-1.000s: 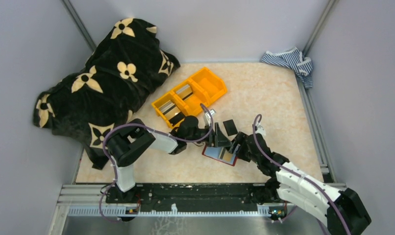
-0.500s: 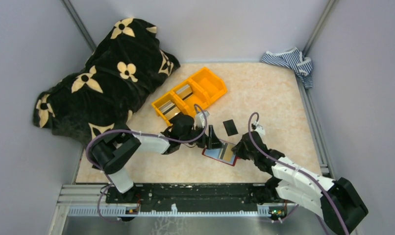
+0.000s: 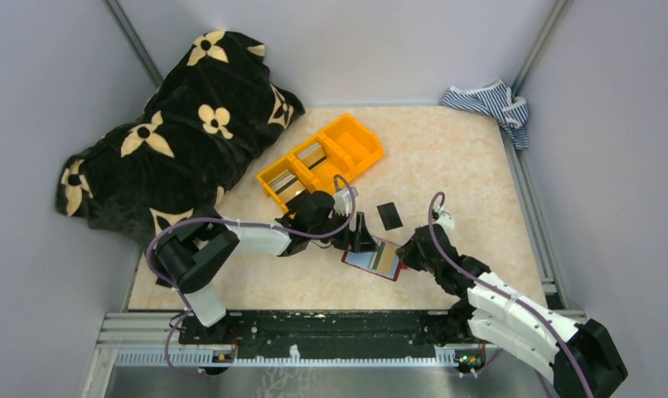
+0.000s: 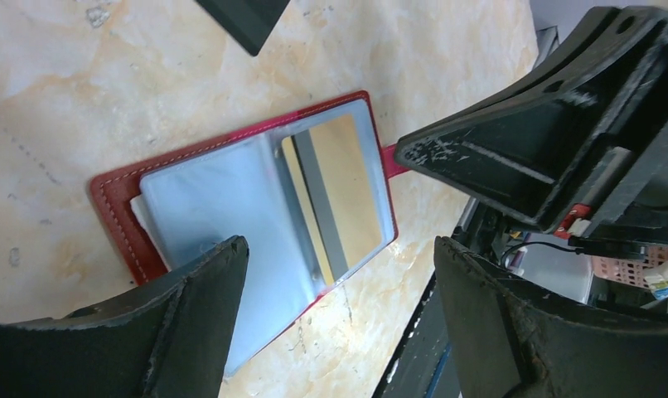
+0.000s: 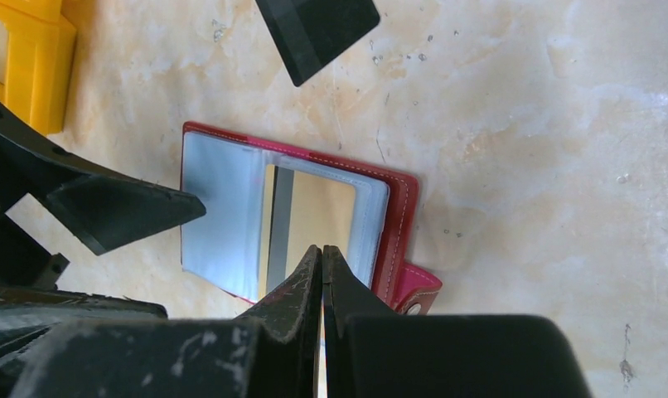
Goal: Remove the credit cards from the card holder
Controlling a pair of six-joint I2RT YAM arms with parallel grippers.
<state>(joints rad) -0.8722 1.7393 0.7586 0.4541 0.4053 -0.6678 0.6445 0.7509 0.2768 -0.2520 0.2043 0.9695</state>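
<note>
Beige marbled table [image 3: 447, 157] carries one orange bin [image 3: 322, 162] and one open card holder [image 3: 370, 259], which has not moved over the last second. The left arm's elbow has swung outward; the left gripper [image 4: 339, 249] straddles the holder, jaws apart. The right gripper [image 5: 321, 253], fingers pressed together, points at the one beige card [image 5: 314, 211], which is not yet extracted. One dark card [image 5: 318, 29] lies just beyond the holder.

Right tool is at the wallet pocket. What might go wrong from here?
1. The right tool is shut, its tips at the pocket edge over the beige card. Shut, it may push the card rather than grip it.
2. The left tool is open, straddling the card holder. If the holder is not pinned, it may slide toward the black card.
</note>
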